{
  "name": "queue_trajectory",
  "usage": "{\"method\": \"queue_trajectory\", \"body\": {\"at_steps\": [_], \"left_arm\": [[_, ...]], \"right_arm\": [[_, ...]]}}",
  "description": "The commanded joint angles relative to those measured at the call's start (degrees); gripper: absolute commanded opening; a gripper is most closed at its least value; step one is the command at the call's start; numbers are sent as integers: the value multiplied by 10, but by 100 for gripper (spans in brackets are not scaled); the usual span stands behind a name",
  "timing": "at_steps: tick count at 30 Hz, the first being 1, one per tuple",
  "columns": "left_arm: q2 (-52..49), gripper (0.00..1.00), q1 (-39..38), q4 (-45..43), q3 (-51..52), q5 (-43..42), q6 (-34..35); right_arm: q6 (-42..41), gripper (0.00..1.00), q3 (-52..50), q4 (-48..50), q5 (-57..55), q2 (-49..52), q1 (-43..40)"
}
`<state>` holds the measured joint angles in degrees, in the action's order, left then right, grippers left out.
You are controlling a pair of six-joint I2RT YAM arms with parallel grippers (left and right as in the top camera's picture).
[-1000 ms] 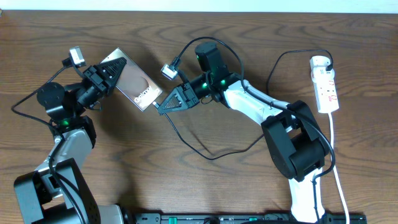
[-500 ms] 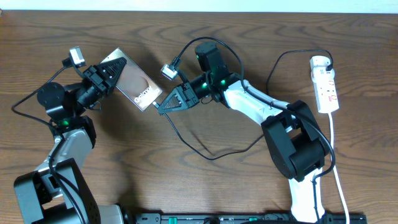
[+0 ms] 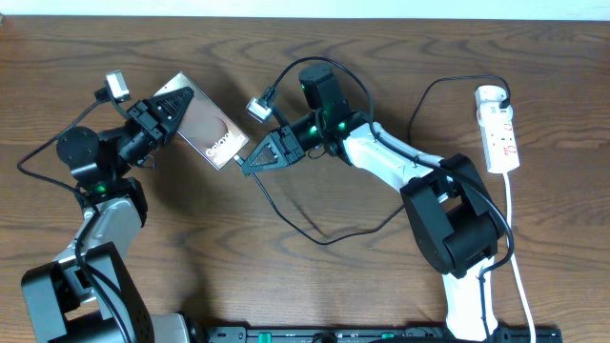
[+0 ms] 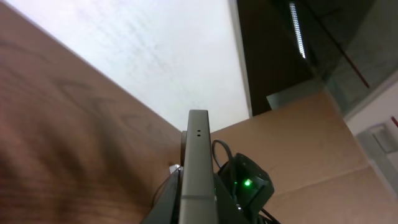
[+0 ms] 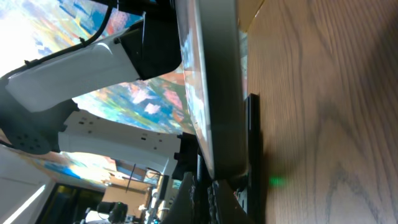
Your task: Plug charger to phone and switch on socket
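Note:
The phone (image 3: 205, 129) lies at an angle at the upper left, its "Galaxy" end toward the middle. My left gripper (image 3: 174, 103) is shut on its far end; in the left wrist view the phone (image 4: 198, 162) shows edge-on between the fingers. My right gripper (image 3: 250, 162) is shut on the connector end of the charger (image 3: 315, 233), right at the phone's near end. In the right wrist view the phone's edge (image 5: 217, 93) stands just above the fingers (image 5: 208, 199). The cable loops over the table to the socket (image 3: 501, 129) at the far right.
The socket's white cord (image 3: 519, 257) runs down the right side toward the front edge. The right arm's base (image 3: 457, 238) stands at the lower right, the left arm's base (image 3: 86, 276) at the lower left. A wall runs along the table's far edge.

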<state>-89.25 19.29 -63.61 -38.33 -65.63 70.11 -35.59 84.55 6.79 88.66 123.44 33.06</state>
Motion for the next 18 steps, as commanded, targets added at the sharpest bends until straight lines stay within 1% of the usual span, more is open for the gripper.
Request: {"method": "queue_trajectory", "body": {"at_steps": [1, 14, 18], "left_arm": [[7, 7, -24, -25, -3, -74, 36], [7, 8, -24, -29, -2, -85, 50], [7, 7, -37, -29, -2, -85, 50]], "right_arm": [[-7, 1, 9, 14, -37, -2, -2], [-13, 1, 9, 31, -46, -2, -2], [-22, 1, 9, 40, -50, -2, -2]]}}
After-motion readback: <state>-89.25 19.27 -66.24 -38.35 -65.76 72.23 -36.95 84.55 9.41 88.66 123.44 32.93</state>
